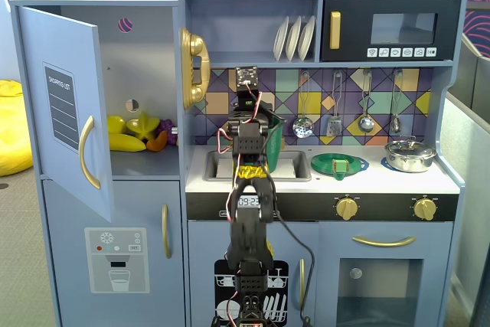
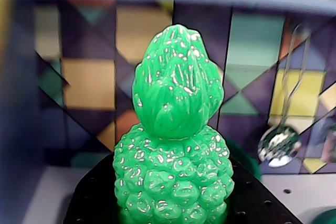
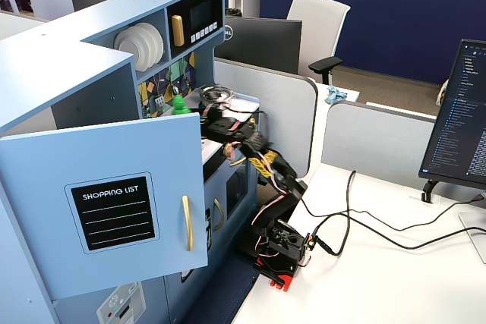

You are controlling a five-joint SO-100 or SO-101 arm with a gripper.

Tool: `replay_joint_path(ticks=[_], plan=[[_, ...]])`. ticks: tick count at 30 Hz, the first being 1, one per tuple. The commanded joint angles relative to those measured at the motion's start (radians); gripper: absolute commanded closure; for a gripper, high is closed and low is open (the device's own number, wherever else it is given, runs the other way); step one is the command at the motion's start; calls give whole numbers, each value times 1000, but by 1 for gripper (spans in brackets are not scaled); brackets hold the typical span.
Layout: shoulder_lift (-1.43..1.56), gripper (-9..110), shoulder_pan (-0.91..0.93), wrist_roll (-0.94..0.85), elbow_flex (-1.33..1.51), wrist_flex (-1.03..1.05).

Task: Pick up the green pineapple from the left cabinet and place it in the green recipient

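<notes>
The green pineapple [image 2: 174, 145] fills the wrist view, upright with its leafy top up, gripped at its base between the black jaws of my gripper [image 2: 173, 211]. In a fixed view from the side its top [image 3: 179, 104] shows just above the door edge, with my gripper [image 3: 199, 117] over the counter. From the front the arm hides it. The green recipient [image 1: 274, 122] peeks out to the right of the arm, by the sink. The left cabinet [image 1: 142, 74] stands with its door [image 1: 65, 105] swung open.
Yellow toy fruits [image 1: 132, 134] lie in the open cabinet. A sink [image 1: 295, 165], a flat green dish [image 1: 338, 165] and a steel pot [image 1: 409, 155] sit on the counter. Utensils [image 1: 366, 105] hang on the backsplash. A gold phone [image 1: 194, 67] hangs beside the arm.
</notes>
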Motion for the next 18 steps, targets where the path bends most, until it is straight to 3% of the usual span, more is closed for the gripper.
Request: replay_joint_path(ticks=[1,11,14,18], plan=[[-181,101,28,-29,-153,-100],[-583,101,2,-89,-480,-153],[-607,85,3,-92,-476,-160],[-595,79,-2,-103,-437,-167]])
